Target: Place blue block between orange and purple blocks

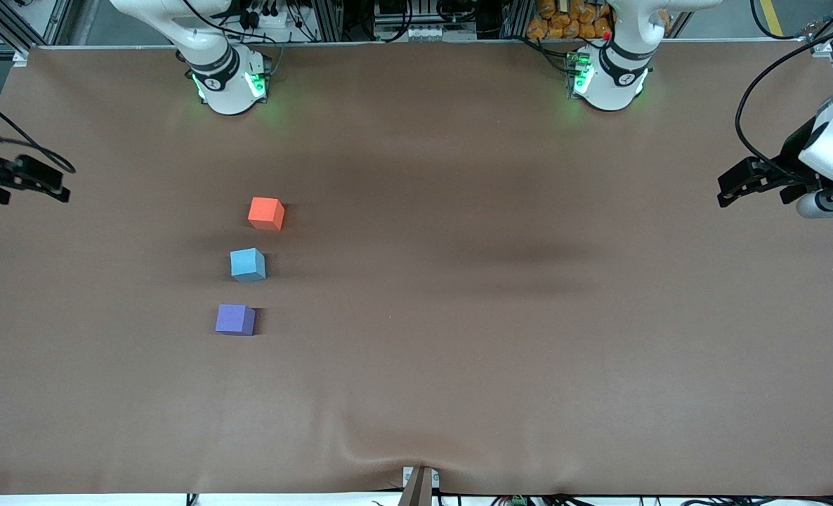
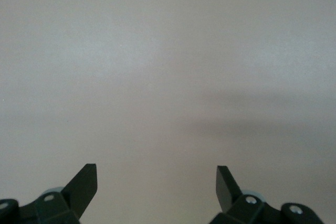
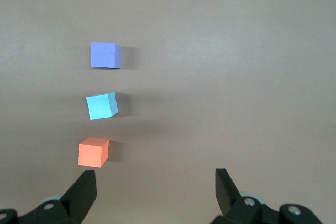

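The blue block (image 1: 248, 265) sits on the table in a row between the orange block (image 1: 266, 213) and the purple block (image 1: 234, 320), with a gap on each side. Orange is farthest from the front camera and purple is nearest. The right wrist view shows the same row: purple (image 3: 105, 55), blue (image 3: 101, 106), orange (image 3: 93, 152). My right gripper (image 1: 62, 184) is open and empty at the right arm's end of the table, apart from the blocks; it also shows in its wrist view (image 3: 156, 177). My left gripper (image 1: 725, 191) is open and empty at the left arm's end (image 2: 157, 174).
The brown table cover (image 1: 494, 281) has a wrinkle at its edge nearest the front camera. A small bracket (image 1: 418, 485) stands at that edge. The arm bases (image 1: 228, 81) stand along the edge farthest from the camera.
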Available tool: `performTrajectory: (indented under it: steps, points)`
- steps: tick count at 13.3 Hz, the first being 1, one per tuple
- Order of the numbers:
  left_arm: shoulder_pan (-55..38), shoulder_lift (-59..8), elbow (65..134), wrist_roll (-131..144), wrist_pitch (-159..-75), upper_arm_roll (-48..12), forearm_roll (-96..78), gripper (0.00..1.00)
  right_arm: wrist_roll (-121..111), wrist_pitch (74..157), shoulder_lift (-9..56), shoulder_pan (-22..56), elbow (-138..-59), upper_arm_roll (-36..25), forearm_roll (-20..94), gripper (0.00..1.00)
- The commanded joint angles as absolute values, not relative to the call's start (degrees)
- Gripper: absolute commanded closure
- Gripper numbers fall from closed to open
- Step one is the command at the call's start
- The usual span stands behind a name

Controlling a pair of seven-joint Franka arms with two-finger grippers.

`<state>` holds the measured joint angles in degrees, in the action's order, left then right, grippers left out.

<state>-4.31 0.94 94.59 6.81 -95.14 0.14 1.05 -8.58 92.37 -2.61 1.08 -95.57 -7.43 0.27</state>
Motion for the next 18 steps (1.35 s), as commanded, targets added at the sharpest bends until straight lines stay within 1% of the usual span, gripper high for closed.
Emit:
performTrajectory:
  steps: [1, 3, 8, 10, 12, 13, 14, 17, 18]
  points:
    - [-3.9, 2.0, 94.9, 7.0, -94.3, -0.3, 1.2, 0.0, -9.7, 91.2, -3.5, 0.0, -95.5, -6.3, -0.7, 0.0]
    - [-3.9, 2.0, 94.9, 7.0, -94.3, -0.3, 1.2, 0.0, -9.1, 86.7, -3.5, 0.1, -92.8, -6.2, -0.5, 0.0]
    - [-3.9, 2.0, 94.7, 7.0, -94.3, -0.3, 1.2, 0.0, -4.7, 82.9, -3.5, 0.1, -91.8, -6.2, 0.1, 0.0]
    - [-3.9, 2.0, 94.5, 7.0, -94.3, -0.3, 1.2, 0.0, -5.5, 82.7, -4.6, 0.0, -91.9, -6.4, -0.2, 0.0]
    - [-3.9, 1.6, 93.5, 6.5, -94.3, -0.3, 1.3, 0.0, -5.6, 84.1, -9.1, -0.1, -96.6, -6.5, -0.5, 0.0]
    - [-3.9, 1.3, 92.8, 6.1, -94.3, -0.2, 1.3, 0.0, -5.6, 85.1, -9.8, -0.2, -97.4, -6.5, -0.5, 0.0]
    - [-3.9, 1.3, 92.6, 6.1, -94.3, 0.0, 1.3, 0.0, -5.7, 85.4, -9.8, -0.3, -97.4, -6.5, -0.8, 0.0]
    - [-3.3, 1.2, 91.2, 5.9, -94.3, 0.4, 1.3, 0.0, -13.0, 87.8, -9.5, -4.8, -97.4, -6.5, -0.9, 0.0]
    - [-3.4, 1.3, 91.1, 5.9, -94.0, 0.4, 1.3, 0.0, -12.7, 87.6, -9.4, -5.1, -97.2, -6.5, -0.9, 0.0]
